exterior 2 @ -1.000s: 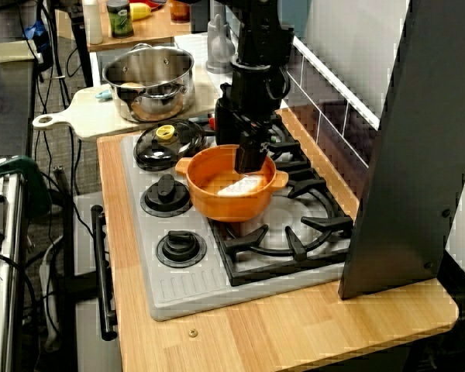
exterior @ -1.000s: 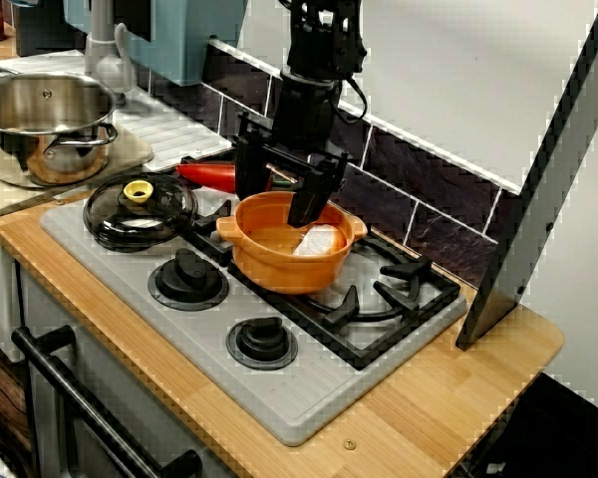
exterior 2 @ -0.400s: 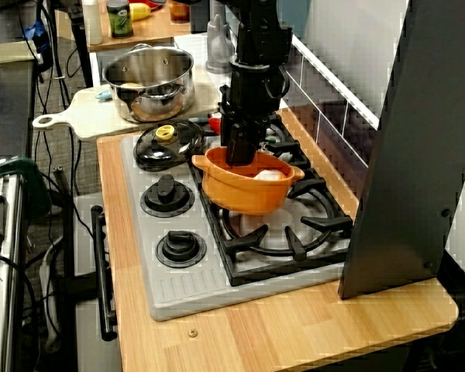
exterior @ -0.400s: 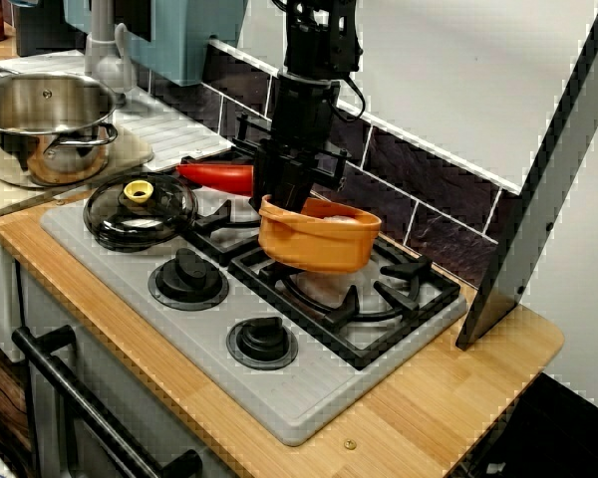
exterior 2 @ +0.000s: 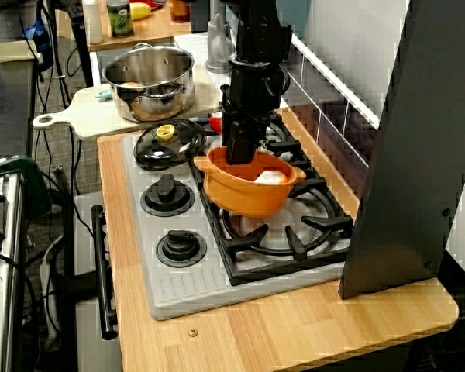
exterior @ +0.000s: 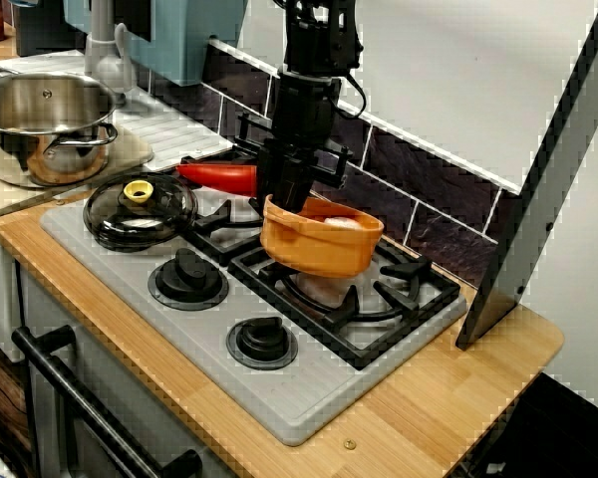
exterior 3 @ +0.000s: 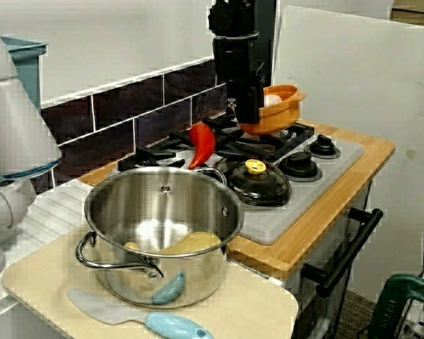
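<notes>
My black gripper (exterior: 285, 197) is shut on the far-left rim of an orange two-handled pot (exterior: 324, 246). The pot hangs tilted a little above the rear-right burner grate (exterior: 384, 297). A white lump (exterior: 341, 222) lies inside it. In the high side view the gripper (exterior 2: 239, 153) comes straight down onto the pot (exterior 2: 252, 195), where the white lump (exterior 2: 270, 177) rests by its near wall. In the view past the steel pot, the gripper (exterior 3: 246, 111) holds the orange pot (exterior 3: 277, 114) clear of the stove.
A black glass lid with a yellow knob (exterior: 140, 207) lies on the stove's left. Behind the gripper lies a red pepper (exterior: 219, 176). A steel pot (exterior: 45, 124) stands on a cutting board (exterior 3: 247, 311) with a blue spatula (exterior 3: 171, 325). A tall grey panel (exterior: 538, 199) leans at the right.
A second ago the gripper stood open over the pot resting on the grate. It has shut on the rim, and the pot has risen, tilted and shifted slightly right.
</notes>
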Controlling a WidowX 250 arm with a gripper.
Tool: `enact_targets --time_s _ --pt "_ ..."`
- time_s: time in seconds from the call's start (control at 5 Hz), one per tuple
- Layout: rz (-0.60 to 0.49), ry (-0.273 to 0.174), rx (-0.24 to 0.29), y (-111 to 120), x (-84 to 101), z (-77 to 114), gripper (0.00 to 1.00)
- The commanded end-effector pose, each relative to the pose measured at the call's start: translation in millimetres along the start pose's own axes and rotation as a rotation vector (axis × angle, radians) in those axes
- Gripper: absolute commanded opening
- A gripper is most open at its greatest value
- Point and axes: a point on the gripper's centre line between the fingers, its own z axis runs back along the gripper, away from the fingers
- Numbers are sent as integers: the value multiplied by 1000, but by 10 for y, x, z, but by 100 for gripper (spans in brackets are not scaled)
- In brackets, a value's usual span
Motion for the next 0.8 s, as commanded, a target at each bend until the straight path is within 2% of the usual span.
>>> enact_targets --time_s 0.0,0.2,0.4,0.6 --pt "-31 -70 -99 253 -47 341 0" --pt "-29 -69 -100 278 -33 352 0" --pt "-41 -26 -136 294 -32 400 0" --pt "-55 -17 -183 353 -137 581 0"
